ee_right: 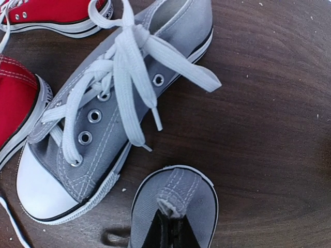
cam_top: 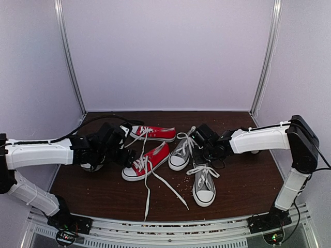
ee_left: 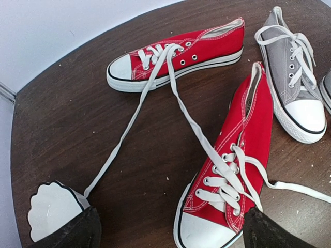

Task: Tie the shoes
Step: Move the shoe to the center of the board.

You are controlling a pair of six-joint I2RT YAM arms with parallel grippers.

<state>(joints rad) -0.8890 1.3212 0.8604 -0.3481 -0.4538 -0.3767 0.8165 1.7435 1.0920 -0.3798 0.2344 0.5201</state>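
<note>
Two grey sneakers lie right of centre. The far one (cam_top: 182, 150) has its laces knotted loosely at the top, as the right wrist view (ee_right: 98, 103) shows. The near one (cam_top: 204, 185) points toward me with a lace bow on top. My right gripper (cam_top: 205, 151) is shut on the heel tab of the near grey sneaker (ee_right: 178, 199), with the black fingers (ee_right: 170, 232) pressed together. My left gripper (cam_top: 124, 150) is open wide beside the red sneakers, its fingers (ee_left: 67, 230) far apart and nothing between them.
Two red sneakers lie left of centre, one at the back (cam_top: 154, 133) and one nearer (cam_top: 147, 161), both unlaced at the top. Their long white laces (cam_top: 149, 194) trail toward the front edge. Crumbs dot the brown table (cam_top: 243, 186). White walls enclose three sides.
</note>
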